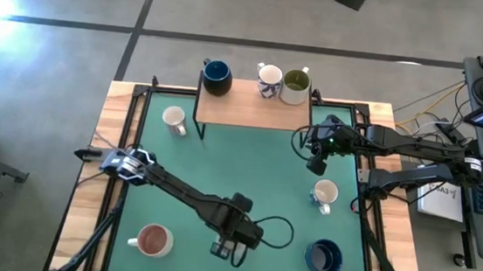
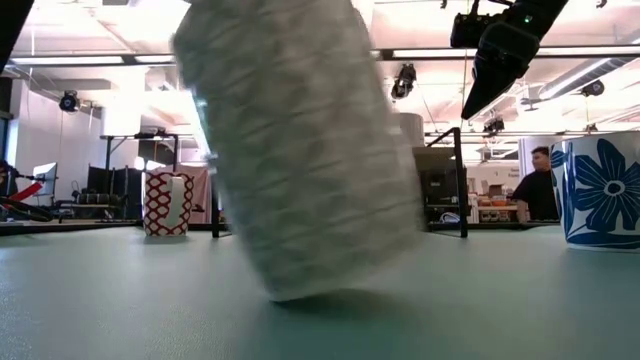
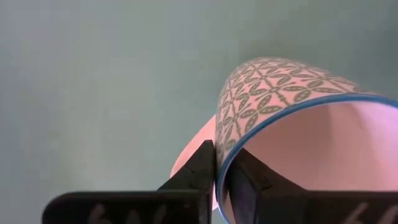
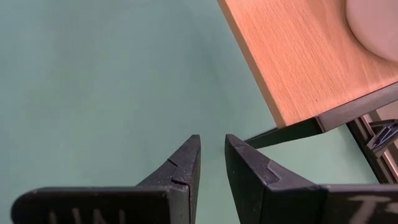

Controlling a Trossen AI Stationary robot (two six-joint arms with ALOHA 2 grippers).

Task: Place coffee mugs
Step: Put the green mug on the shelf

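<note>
The left end effector (image 3: 216,171) pinches the rim of a patterned, pink-lined ceramic mug (image 3: 280,99), tilting it for carrying; the right end effector (image 4: 211,158) hovers near the wooden shelf (image 4: 298,56), fingers slightly spread.

Shelf (image 1: 252,110) – bare wood; mat (image 1: 247,167) matt green; mugs (image 1: 294,86) glossy ceramic

Two dark jointed arms, seemingly black-cabled, tapered fingers.

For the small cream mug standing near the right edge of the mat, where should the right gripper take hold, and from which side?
Best from straight above, I think: the cream mug stands upright, mouth open to the high view. Pinch its rim wall on the side away from the handle, which points toward the table's near edge. The right gripper hovers just beyond it, fingers slightly apart.
</note>
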